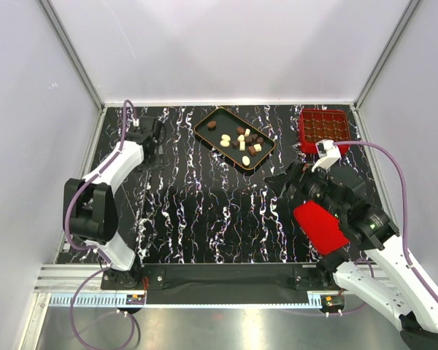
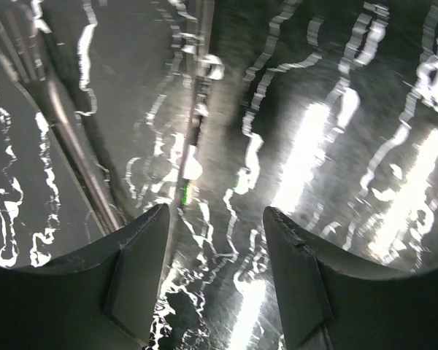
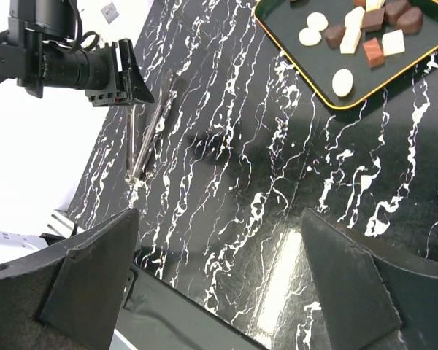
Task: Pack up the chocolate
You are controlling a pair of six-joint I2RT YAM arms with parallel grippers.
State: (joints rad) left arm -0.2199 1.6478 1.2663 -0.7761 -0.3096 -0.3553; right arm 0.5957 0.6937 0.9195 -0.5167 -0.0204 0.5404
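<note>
Marbled table (image 1: 204, 215) — chocolate (image 1: 241, 138) in tray (image 1: 228, 119)

Jaws wide apart above marbled table (image 3: 226, 168) — chocolates (image 3: 350, 36) in tray (image 3: 317, 69) upper right.

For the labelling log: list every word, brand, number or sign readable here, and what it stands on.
None readable.
The red box, red lid, black tray and chocolates show no print.
A small grey square on the white wall, right wrist view, is too small to read.
</note>
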